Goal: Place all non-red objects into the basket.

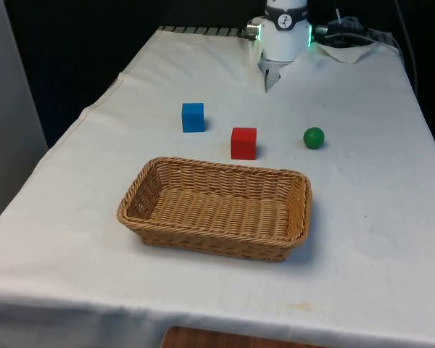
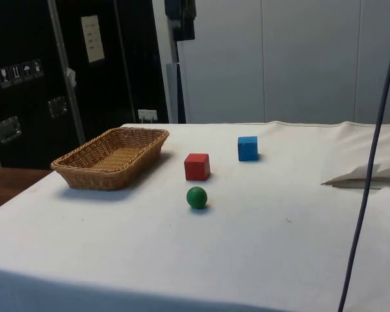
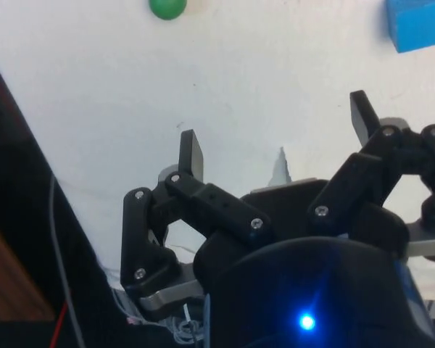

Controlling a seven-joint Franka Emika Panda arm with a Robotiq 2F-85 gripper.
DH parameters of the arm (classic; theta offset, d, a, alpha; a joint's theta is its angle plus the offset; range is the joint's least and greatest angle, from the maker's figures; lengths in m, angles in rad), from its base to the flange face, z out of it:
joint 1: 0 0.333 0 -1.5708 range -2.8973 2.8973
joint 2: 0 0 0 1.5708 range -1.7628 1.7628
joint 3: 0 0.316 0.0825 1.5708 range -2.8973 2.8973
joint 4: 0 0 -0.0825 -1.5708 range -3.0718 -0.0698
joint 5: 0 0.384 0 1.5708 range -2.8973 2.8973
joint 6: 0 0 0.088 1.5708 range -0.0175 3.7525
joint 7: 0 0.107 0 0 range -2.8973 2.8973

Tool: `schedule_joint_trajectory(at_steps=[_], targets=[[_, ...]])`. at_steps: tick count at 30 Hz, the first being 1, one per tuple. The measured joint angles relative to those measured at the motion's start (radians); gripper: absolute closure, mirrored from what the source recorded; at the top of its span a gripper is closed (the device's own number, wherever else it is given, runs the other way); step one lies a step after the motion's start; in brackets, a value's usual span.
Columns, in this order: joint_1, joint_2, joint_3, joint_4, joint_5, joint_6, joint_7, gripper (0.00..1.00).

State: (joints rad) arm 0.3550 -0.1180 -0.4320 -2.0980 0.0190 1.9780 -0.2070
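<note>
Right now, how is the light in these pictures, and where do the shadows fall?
Front view: even, soft light; the basket throws a faint shadow on the cloth at its right side. Side view: the green ball, red cube and blue cube have small soft shadows at their bases. Wrist view: the open gripper is dark against the bright white cloth.

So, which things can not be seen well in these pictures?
- Blue cube: wrist view, cut off by the picture's edge.
- Green ball: wrist view, cut off by the edge.
- Basket floor near this wall: side view, hidden by the wall.
- Pincer: open, holds nothing.
</note>
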Motion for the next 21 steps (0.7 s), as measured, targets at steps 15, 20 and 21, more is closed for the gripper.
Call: schedule_joint_trajectory(at_steps=[15, 20, 21], targets=[[-0.012, -0.035, -0.003, -0.089, -0.065, 0.056, -0.03, 0.0], [-0.016, -0.045, -0.019, -0.138, -0.068, 0.106, -0.059, 0.0], [-0.017, -0.047, -0.023, -0.147, -0.068, 0.116, -0.066, 0.0]])
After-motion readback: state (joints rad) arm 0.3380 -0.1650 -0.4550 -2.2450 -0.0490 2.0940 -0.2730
